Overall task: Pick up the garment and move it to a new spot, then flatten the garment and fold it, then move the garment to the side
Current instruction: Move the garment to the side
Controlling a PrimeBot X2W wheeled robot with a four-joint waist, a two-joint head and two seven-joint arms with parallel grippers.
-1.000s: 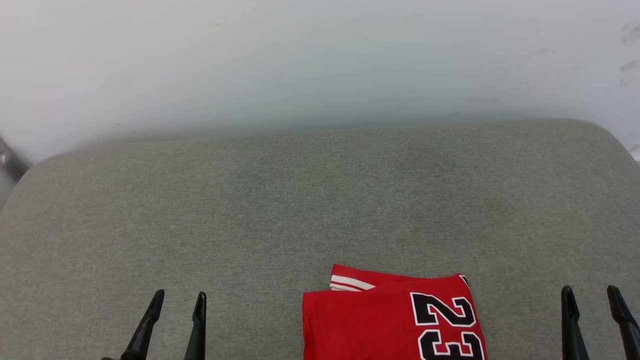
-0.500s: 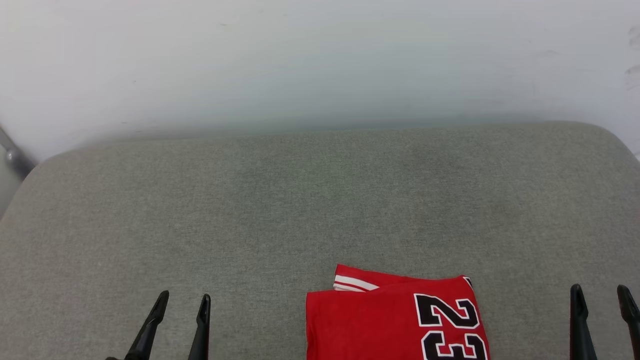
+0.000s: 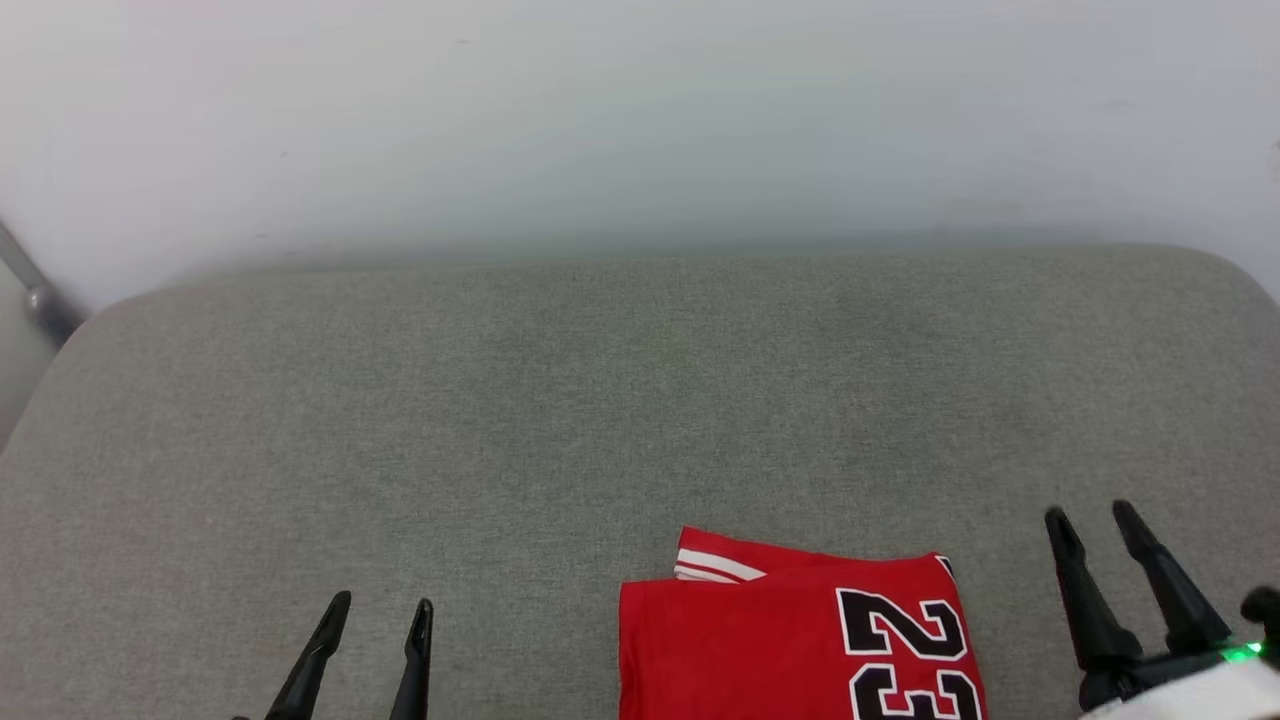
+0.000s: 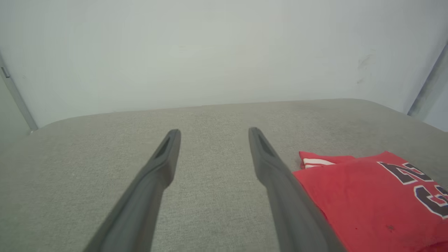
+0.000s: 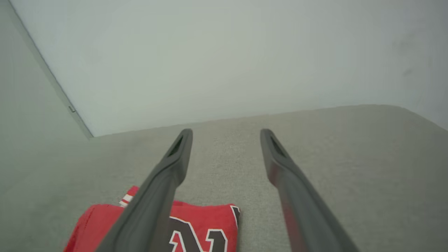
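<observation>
The garment [image 3: 770, 640] is a red jersey lying folded on the grey cushion at the bottom centre of the head view, with a black-and-white number and a bit of red-white striped trim at its far edge. It lies right of my left fingers in the left wrist view [image 4: 357, 196] and partly behind my left finger in the right wrist view [image 5: 206, 227]. My left gripper [image 3: 383, 603] is open at the lower left, well apart from the jersey. My right gripper [image 3: 1092, 515] is open and empty just right of the jersey, above the cushion.
The grey upholstered surface [image 3: 560, 400] stretches wide to the left and far side of the jersey. A pale wall [image 3: 640, 120] rises behind it. A metal bar [image 3: 30, 285] stands at the far left corner.
My right gripper has lowered slightly and moved inward toward the jersey, showing more of its wrist. The head camera has shifted slightly. The garment and left gripper stay put.
</observation>
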